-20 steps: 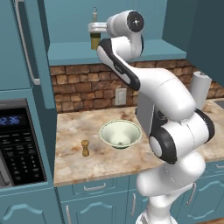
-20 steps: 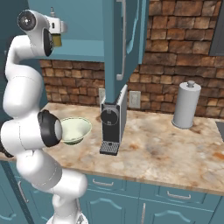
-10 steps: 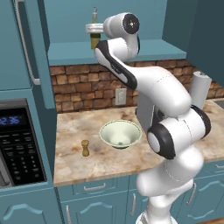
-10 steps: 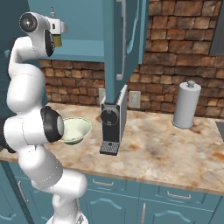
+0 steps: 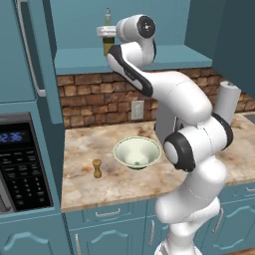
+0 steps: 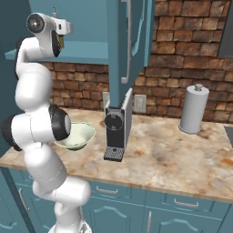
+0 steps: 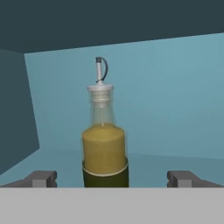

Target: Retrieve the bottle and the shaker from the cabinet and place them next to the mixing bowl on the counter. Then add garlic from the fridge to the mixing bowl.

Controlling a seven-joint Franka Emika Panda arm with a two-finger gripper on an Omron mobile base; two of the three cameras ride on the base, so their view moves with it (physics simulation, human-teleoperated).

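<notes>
Your end effector (image 7: pixel 112 177) is wide open w/ the bottle (image 7: pixel 105 144) ahead of its 2 tips, not gripped, on the cabinet (image 5: pixel 149 56) shelf.

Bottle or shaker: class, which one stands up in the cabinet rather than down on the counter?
The bottle, olive-yellow with a pourer top, stands on the cabinet shelf; the small brown shaker stands on the counter.

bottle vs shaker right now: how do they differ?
Place: the bottle stands on the cabinet shelf; the shaker stands on the counter beside the mixing bowl.
Look: the bottle is clear glass with yellow liquid, a dark band and a pourer top; the shaker is brown and opaque.
Size: the bottle looks taller, the shaker short and squat.
End effector: open, lined up on the bottle; the shaker stands free.
Shared: both upright.
</notes>
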